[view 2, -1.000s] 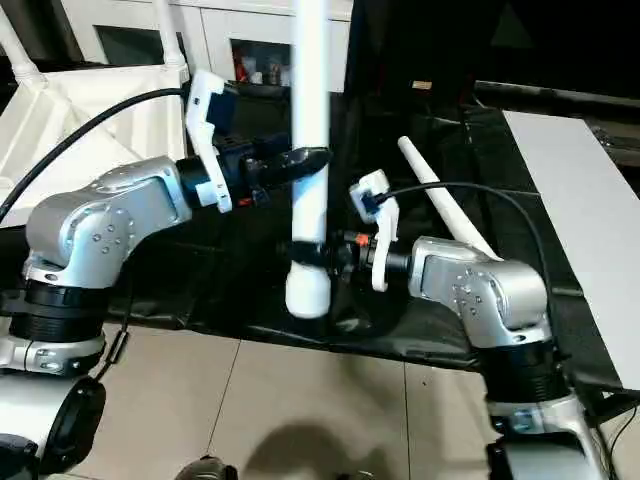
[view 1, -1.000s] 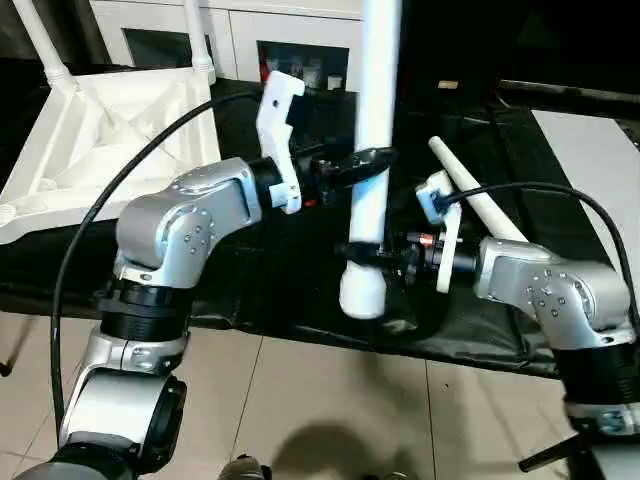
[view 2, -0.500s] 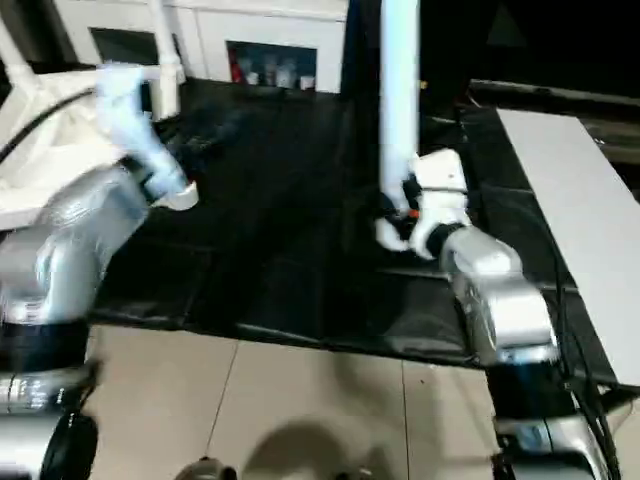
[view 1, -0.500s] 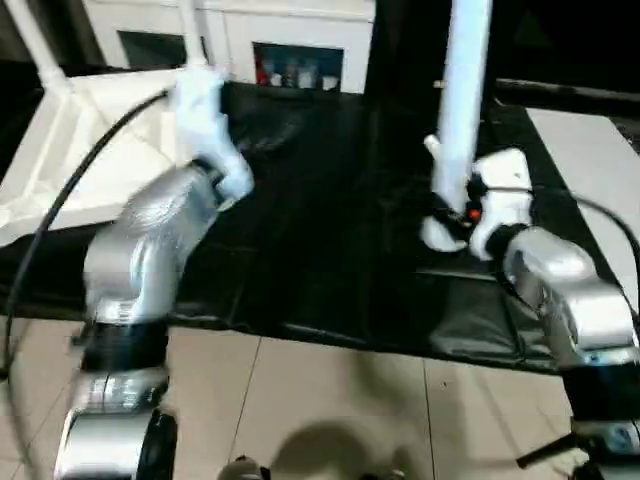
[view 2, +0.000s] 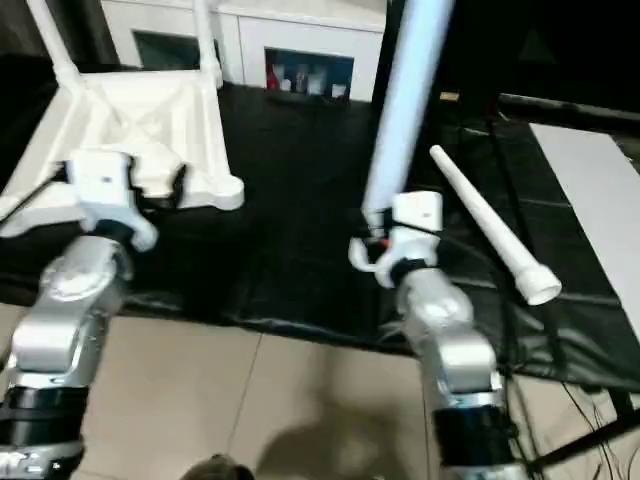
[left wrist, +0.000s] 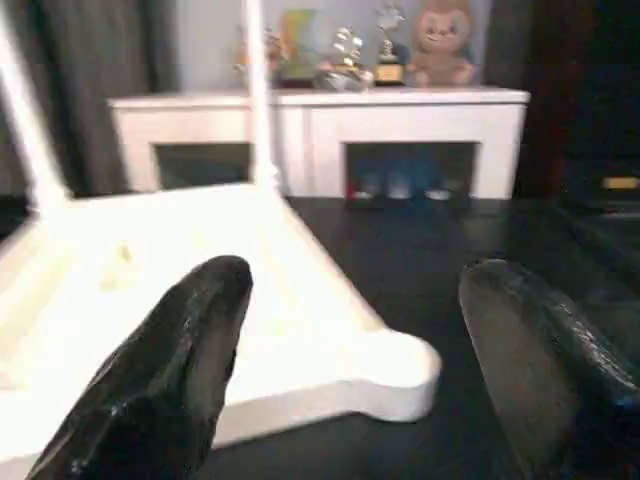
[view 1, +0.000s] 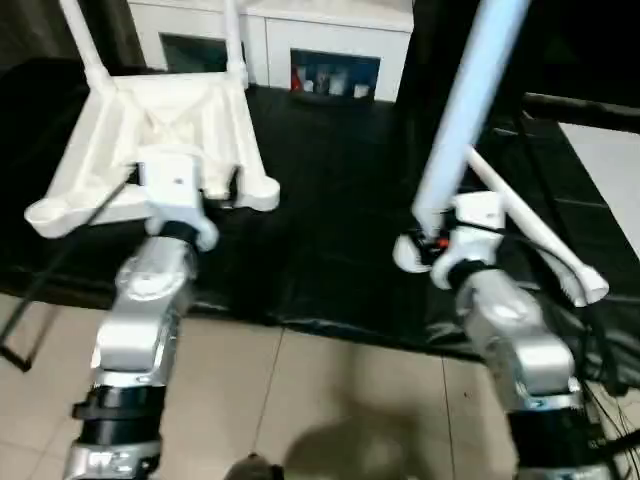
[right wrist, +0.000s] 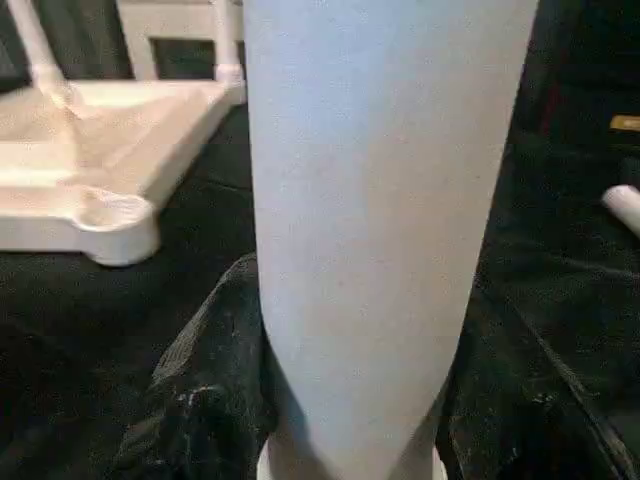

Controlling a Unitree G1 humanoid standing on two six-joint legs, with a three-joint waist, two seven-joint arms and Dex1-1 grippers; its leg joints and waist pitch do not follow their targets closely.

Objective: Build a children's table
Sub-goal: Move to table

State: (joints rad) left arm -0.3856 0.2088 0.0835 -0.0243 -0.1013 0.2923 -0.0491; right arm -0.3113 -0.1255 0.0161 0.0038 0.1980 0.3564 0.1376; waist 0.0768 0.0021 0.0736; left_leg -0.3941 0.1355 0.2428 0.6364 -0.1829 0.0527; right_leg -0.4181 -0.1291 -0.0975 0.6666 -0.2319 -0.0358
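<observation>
Tabletop lies upside down on the black-covered work surface, ribbed underside up; all positions below are referenced to it. Two legs already stand in its far corner sockets. Both near sockets appear empty.

Handling, as judged from appearance:
- The legs are hollow white plastic tubes: probably light, stiff along their length, smooth and liable to slip or rotate in a two-finger grip.
- The right gripper is clamped on a third leg close to its wide lower end, well to the right of the tabletop. The leg rises tilted toward the far right. A grip this low leaves a long lever above the fingers, so expect sway; holding nearer mid-length would steady it.
- The tabletop is broad and rigid. It may slide on the black sheet when a leg is pressed into a socket.

Left gripper hovers just before the tabletop's near edge, fingers spread wide apart and holding nothing.

Surroundings:
- A fourth leg lies on the black surface, right of the held leg.
- A white cabinet stands beyond the tabletop.
- A flat white board lies at the far right.

The path from the held leg to the near right socket crosses bare black sheet; no obstruction is apparent.
</observation>
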